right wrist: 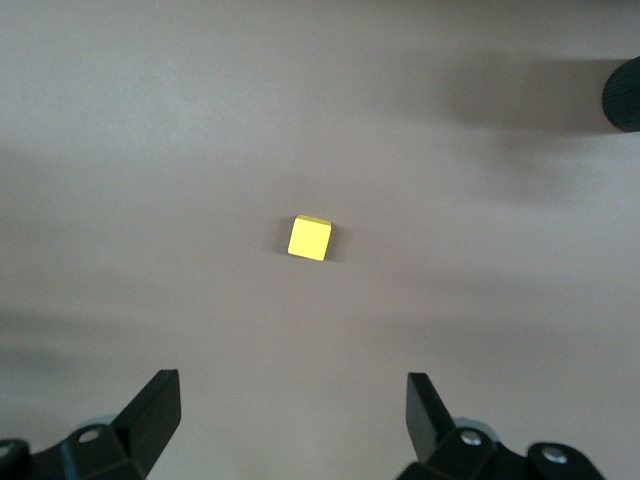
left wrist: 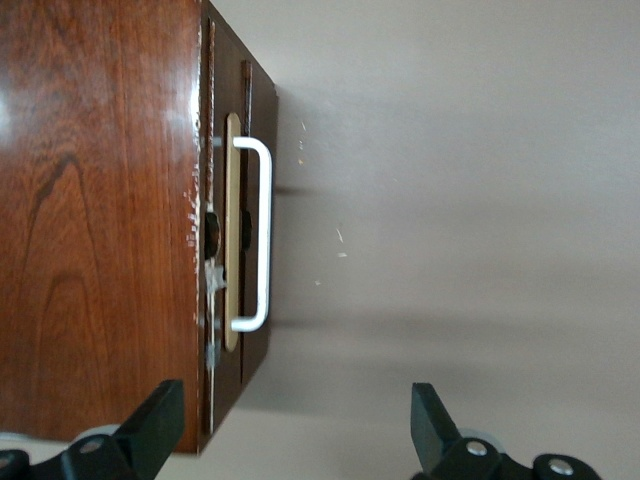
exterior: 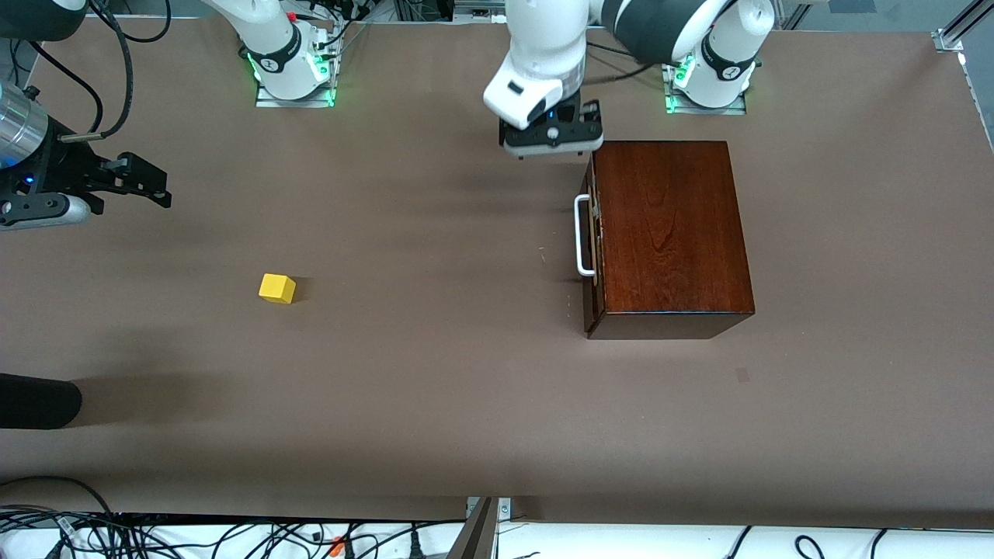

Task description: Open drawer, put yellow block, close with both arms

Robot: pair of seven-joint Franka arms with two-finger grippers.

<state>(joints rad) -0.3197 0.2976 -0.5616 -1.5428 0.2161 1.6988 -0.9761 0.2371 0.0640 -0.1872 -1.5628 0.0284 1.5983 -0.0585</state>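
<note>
The yellow block (exterior: 276,288) waits under your open right gripper (right wrist: 290,410); first centre the open left gripper (left wrist: 290,425) on the drawer (left wrist: 248,240) handle (left wrist: 262,235).

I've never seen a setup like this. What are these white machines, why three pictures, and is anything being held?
Two robot arms stand at a brown table. One picture looks down from a high camera; the other two come from cameras on the arms' wrists. The left gripper hangs beside the dark wooden box, near its shut drawer's white handle, jaws open. The right gripper waits above the table's right-arm end, jaws open, with the small yellow block on the table below its camera. Nothing is held.
</note>
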